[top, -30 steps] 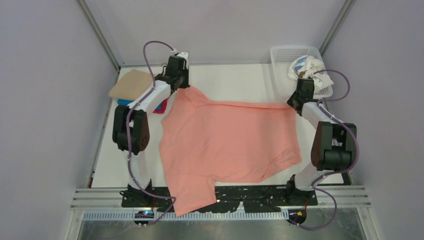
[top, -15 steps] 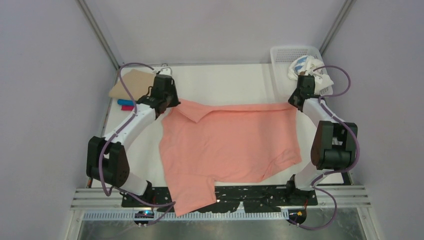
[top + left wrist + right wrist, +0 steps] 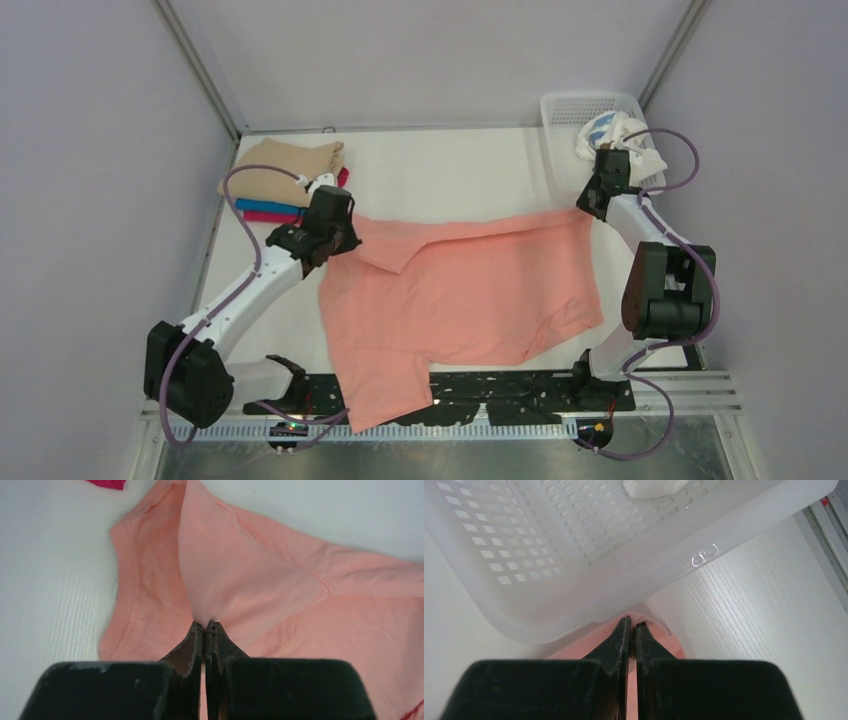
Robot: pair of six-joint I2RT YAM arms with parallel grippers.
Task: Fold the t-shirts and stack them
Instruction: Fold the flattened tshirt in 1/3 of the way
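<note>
A salmon-pink t-shirt point(image 3: 470, 290) lies spread over the middle of the table, its lower part hanging over the near edge. My left gripper point(image 3: 345, 228) is shut on its far-left corner, and a flap of cloth point(image 3: 235, 575) is folded back toward the front. My right gripper point(image 3: 592, 205) is shut on the far-right corner point(image 3: 659, 630), right beside the basket. Folded t-shirts sit stacked at the far left: tan point(image 3: 285, 170) on top, bright blue point(image 3: 262, 206) and magenta point(image 3: 268, 217) beneath.
A white perforated basket point(image 3: 580, 108) holding crumpled white and blue cloth stands at the far right corner; its wall point(image 3: 574, 555) fills the right wrist view. A black rail point(image 3: 480, 385) runs along the near edge.
My left gripper has drawn the shirt's far-left corner toward the front, folding a flap over the shirt and uncovering the folded stack. The right gripper has hardly moved.
</note>
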